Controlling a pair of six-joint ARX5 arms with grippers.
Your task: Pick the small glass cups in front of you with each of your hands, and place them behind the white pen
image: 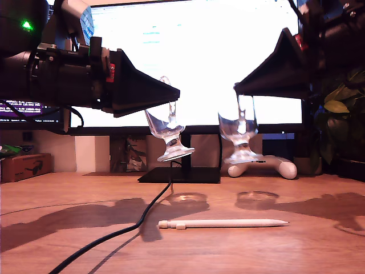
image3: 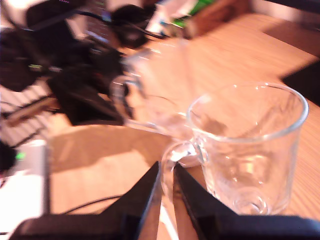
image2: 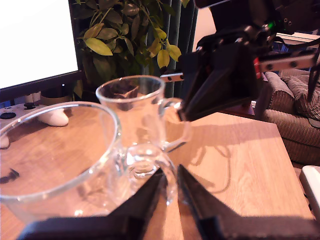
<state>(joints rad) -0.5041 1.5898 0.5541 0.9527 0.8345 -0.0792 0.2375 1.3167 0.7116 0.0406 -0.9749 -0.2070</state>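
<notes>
Glass cups are both lifted, one (image: 169, 132) pinched by the handle in my first gripper (image: 174, 91) and the other (image: 239, 134) in my second gripper (image: 238, 88), hanging above the desk beyond the white pen (image: 222, 224), with only lowering and releasing left

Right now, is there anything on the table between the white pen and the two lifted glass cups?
In the exterior view, only a black cable and bare wood with the cups' shadows lie between the white pen and the glass cups held above.
</notes>
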